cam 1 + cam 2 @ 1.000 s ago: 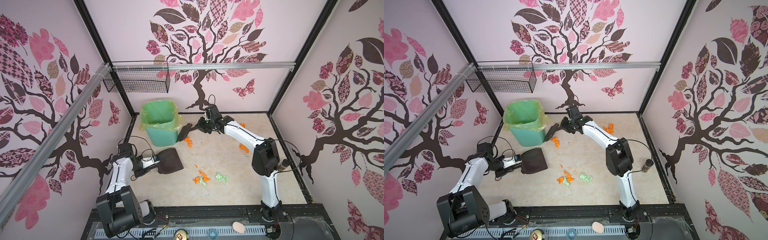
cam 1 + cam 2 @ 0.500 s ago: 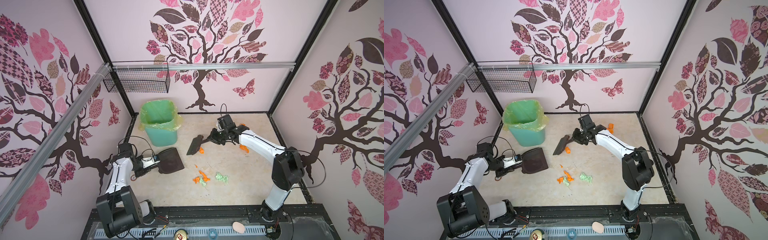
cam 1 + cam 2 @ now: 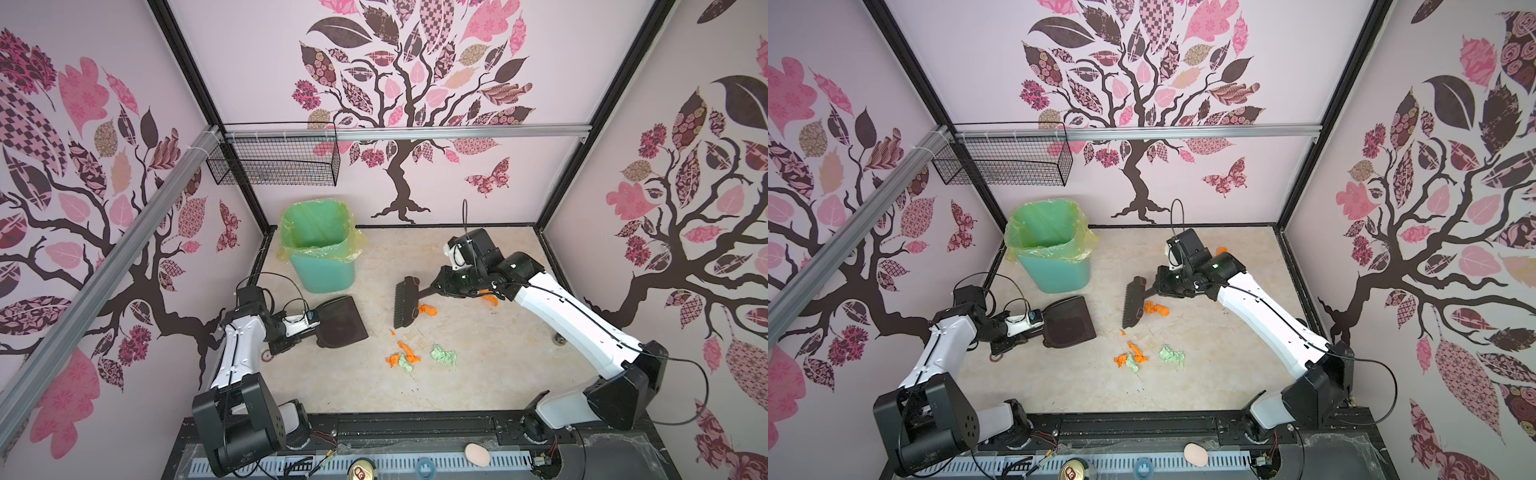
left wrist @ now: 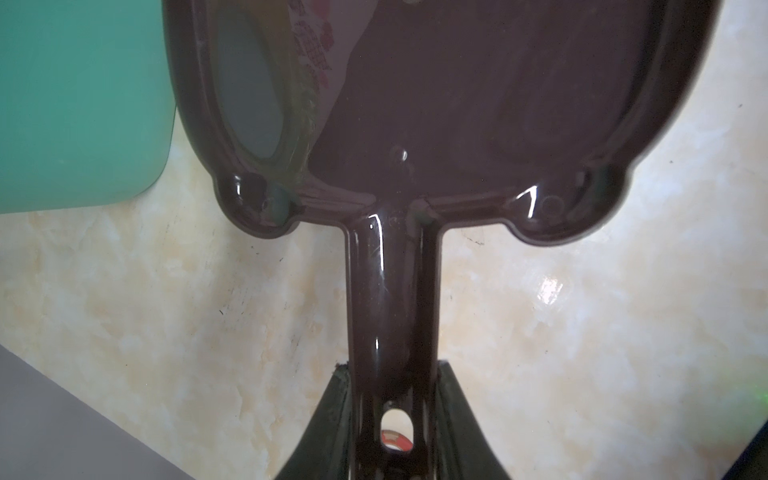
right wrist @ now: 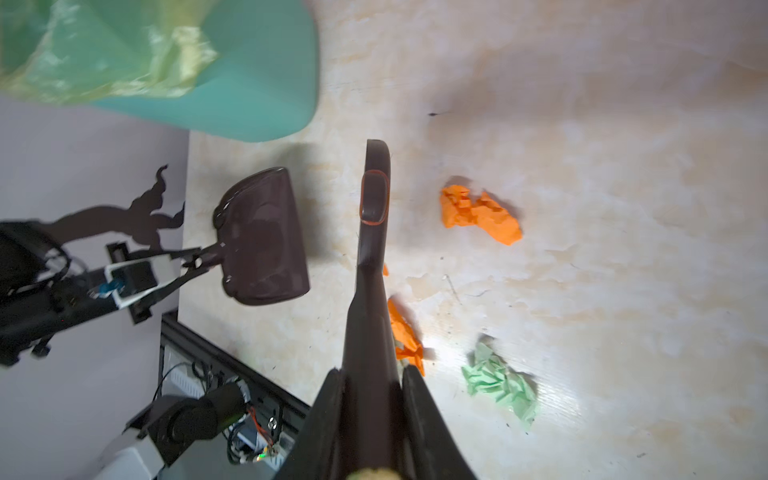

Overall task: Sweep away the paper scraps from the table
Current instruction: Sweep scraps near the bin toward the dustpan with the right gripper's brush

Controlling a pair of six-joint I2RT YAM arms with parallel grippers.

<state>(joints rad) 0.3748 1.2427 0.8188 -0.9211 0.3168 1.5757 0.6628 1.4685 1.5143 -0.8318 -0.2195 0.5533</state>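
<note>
a green bin (image 3: 323,276) with a yellowish liner (image 3: 352,248) stands upright, and a black wire basket (image 3: 274,166) hangs from the rail (image 3: 457,132)

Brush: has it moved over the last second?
Yes. In both top views the brush has swung away from the green bin, rightward and toward the table's front edge; an orange scrap now lies beside its bristles.

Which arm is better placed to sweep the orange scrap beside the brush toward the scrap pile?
Right. The right gripper is shut on the brush, bristles beside that orange scrap; the left gripper holds the dustpan, farther off.
</note>
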